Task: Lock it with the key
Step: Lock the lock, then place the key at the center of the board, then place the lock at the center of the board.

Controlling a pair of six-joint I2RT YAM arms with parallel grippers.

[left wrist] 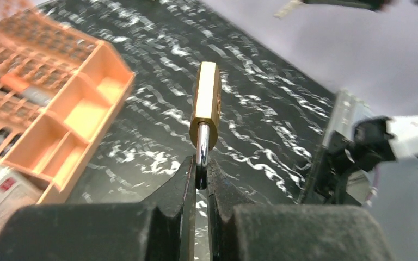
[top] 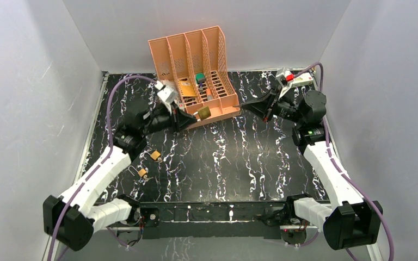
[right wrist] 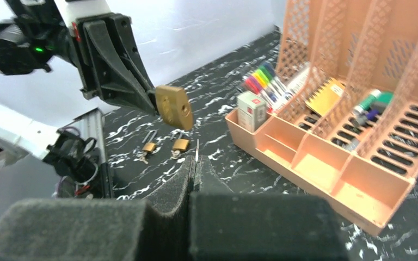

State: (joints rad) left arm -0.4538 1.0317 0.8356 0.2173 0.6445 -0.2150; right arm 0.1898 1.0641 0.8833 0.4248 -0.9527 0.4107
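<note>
A large brass padlock point(left wrist: 205, 106) hangs in the air in front of the orange organiser, and my left gripper point(left wrist: 201, 174) is shut on its chrome shackle point(left wrist: 202, 147). From above, that padlock point(top: 203, 112) sits at the tip of the left gripper point(top: 194, 116). The right wrist view shows the padlock point(right wrist: 173, 106) tilted, its keyhole face toward the camera. My right gripper point(right wrist: 194, 163) is shut on the key point(right wrist: 196, 150), whose thin blade sticks out between the pads. The right gripper point(top: 244, 106) is held to the right of the padlock, a short gap away.
An orange desk organiser point(top: 170, 53) holding pens, markers and a small box stands at the back centre. Two small brass padlocks point(top: 155, 155) point(top: 142, 172) lie on the black marbled table near the left arm. A white box point(top: 300, 79) lies at the back right.
</note>
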